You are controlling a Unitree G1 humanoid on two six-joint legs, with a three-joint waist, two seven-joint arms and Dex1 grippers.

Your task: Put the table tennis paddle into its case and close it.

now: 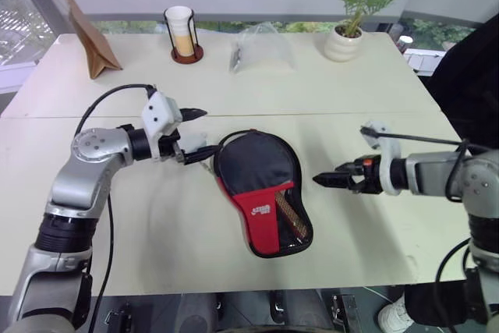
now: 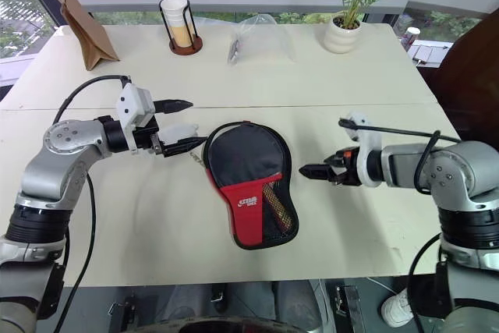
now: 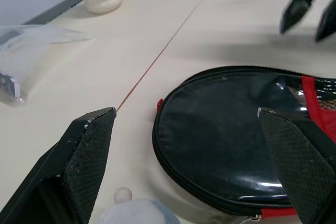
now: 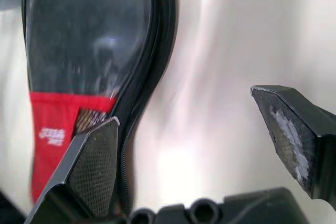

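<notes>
The case (image 1: 261, 189) lies flat mid-bench, nearer the front edge, with the paddle's handle (image 1: 288, 214) visible through its mesh pocket. Left hand (image 1: 199, 133) and right hand (image 1: 321, 180) flank it, fingers apart, holding nothing.

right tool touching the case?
Apart. The left eye view shows bare table between the right tool and the case; the right wrist view shows its open fingers holding nothing.

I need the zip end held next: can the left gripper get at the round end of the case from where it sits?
Probably yes. The left gripper hangs open beside the round end of the case. The right gripper is off at the other side, open.
</notes>
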